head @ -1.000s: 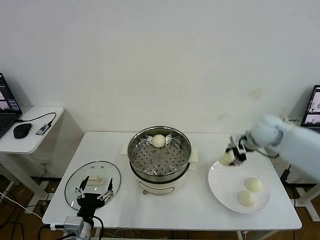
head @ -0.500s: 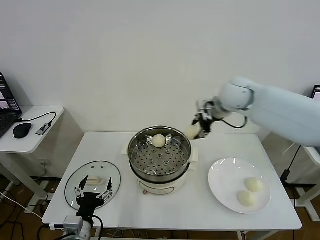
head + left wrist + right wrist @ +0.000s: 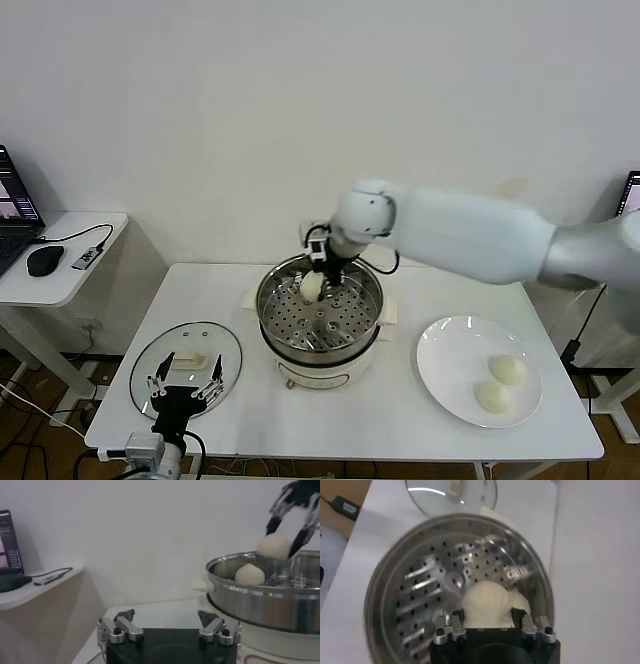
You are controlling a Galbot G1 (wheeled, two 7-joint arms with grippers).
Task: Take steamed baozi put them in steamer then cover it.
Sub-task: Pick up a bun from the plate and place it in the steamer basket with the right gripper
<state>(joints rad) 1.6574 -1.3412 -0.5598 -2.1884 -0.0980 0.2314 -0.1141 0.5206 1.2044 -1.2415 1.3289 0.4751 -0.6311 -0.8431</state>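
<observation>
While over steamer [image 3: 319, 310], right hand [image 3: 318, 276] grips baozi [image 3: 311, 287] btwn fingers; left hand [image 3: 187, 386] open by cover [image 3: 185, 365].

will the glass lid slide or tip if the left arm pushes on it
The lid lies flat on the smooth white table, so a sideways push would probably slide it, not tip it. Glass looks fairly heavy and breakable. Its raised bar handle seems the safest hold for the left gripper.

Right arm reaching, left arm parked

Right gripper [image 3: 318, 272] hangs over the steamer's [image 3: 364, 318] far side, fingers clamped on a baozi [image 3: 311, 286]; left gripper [image 3: 187, 386] rests low, well left of the steamer, fingers spread.
</observation>
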